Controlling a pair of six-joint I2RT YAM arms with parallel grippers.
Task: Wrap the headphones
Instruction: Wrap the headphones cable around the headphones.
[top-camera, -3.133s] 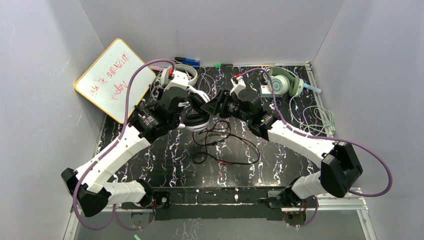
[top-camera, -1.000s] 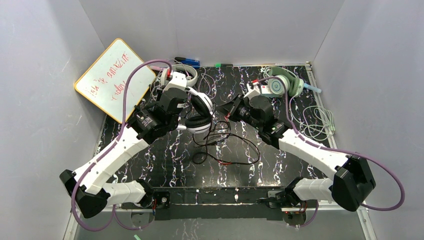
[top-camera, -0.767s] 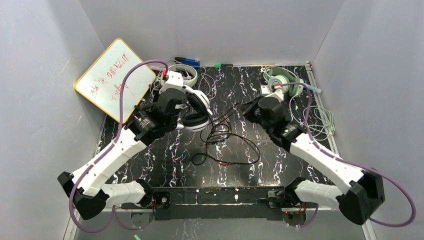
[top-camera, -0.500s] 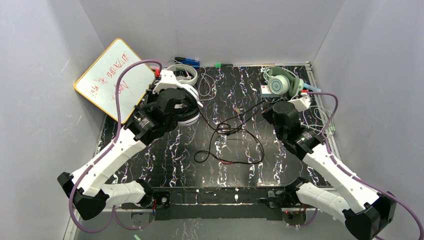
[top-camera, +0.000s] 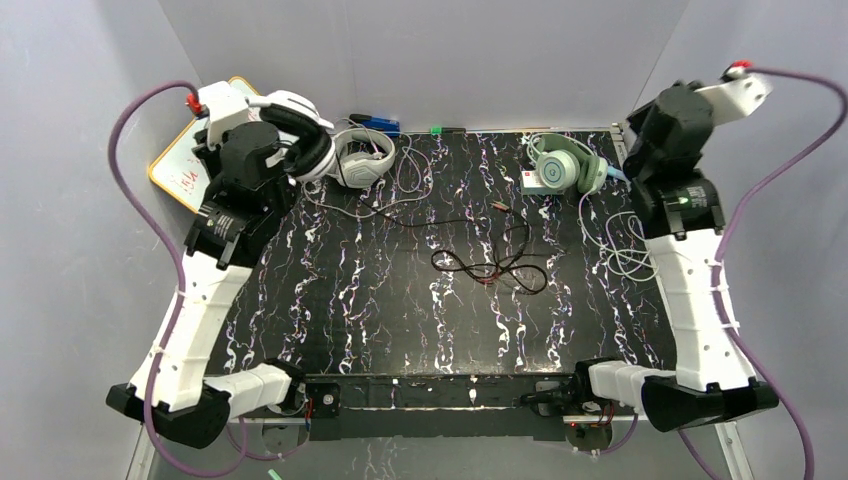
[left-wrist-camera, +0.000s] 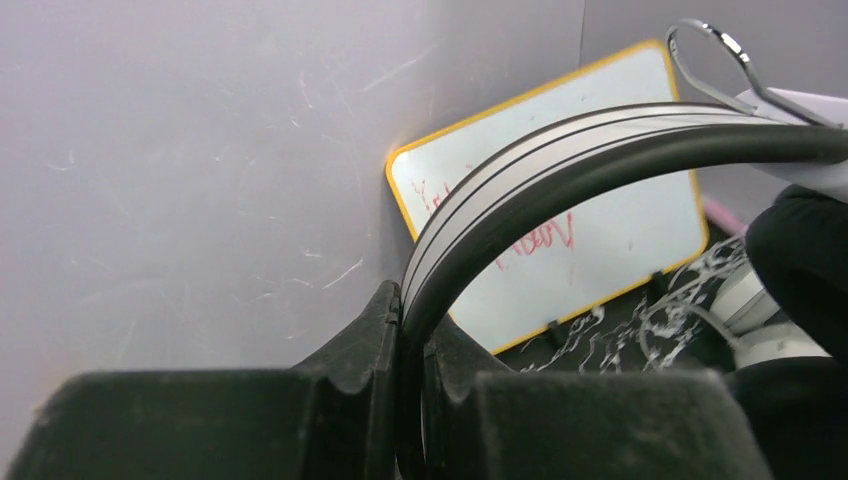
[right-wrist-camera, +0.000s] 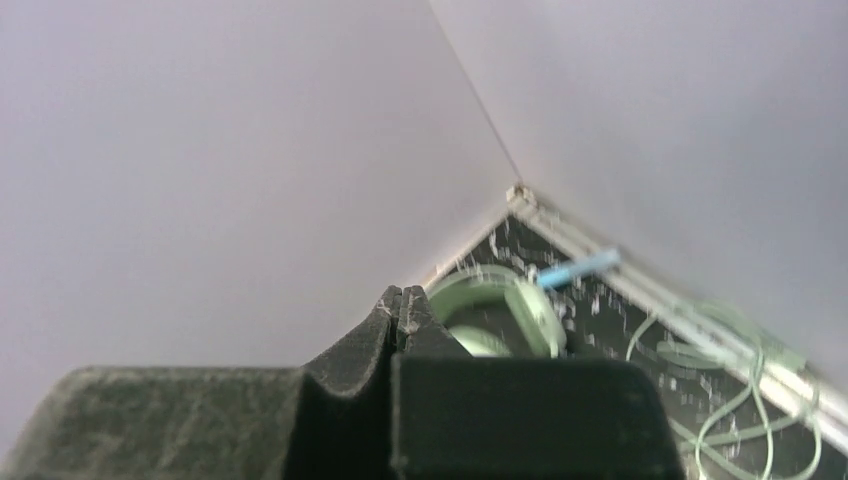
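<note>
My left gripper (top-camera: 272, 128) is raised at the back left, shut on the headband of the black-and-white headphones (top-camera: 300, 140). In the left wrist view the band (left-wrist-camera: 560, 160) arches up from between the closed fingers (left-wrist-camera: 380, 330). Their black cable (top-camera: 490, 268) trails down across the table into a loose tangle at the middle. My right gripper (top-camera: 633, 140) is raised at the back right corner, shut and empty (right-wrist-camera: 400, 300). The mint-green headphones (top-camera: 565, 165) (right-wrist-camera: 500, 310) lie below it. The light grey headphones (top-camera: 360, 160) lie at the back, next to the held pair.
A yellow-framed whiteboard (top-camera: 175, 165) (left-wrist-camera: 600, 240) leans on the left wall behind my left arm. A small red-and-white box (top-camera: 533, 180) sits beside the mint pair. A pale cable (top-camera: 630, 240) coils at the right edge. Markers (top-camera: 375, 123) lie along the back wall.
Both arms swung up and apart. The left carried the black-and-white headphones to the back left. The right went to the back right corner, and the cable tangle shifted right.
</note>
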